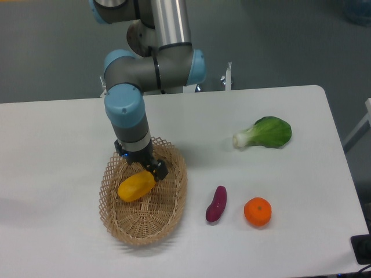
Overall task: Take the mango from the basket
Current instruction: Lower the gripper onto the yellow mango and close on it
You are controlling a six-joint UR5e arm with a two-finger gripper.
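Gripper [143, 168] positioned low over basket [174, 200], at upper end of mango [135, 187] (contact unclear). Finger spread not discernible. Mango lying in basket's left half, tilted.

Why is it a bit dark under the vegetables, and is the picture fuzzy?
In the fixed camera view, soft light from above leaves faint shadows under the bok choy, orange and basket; the picture is slightly soft overall, with no strong glare on the white table.
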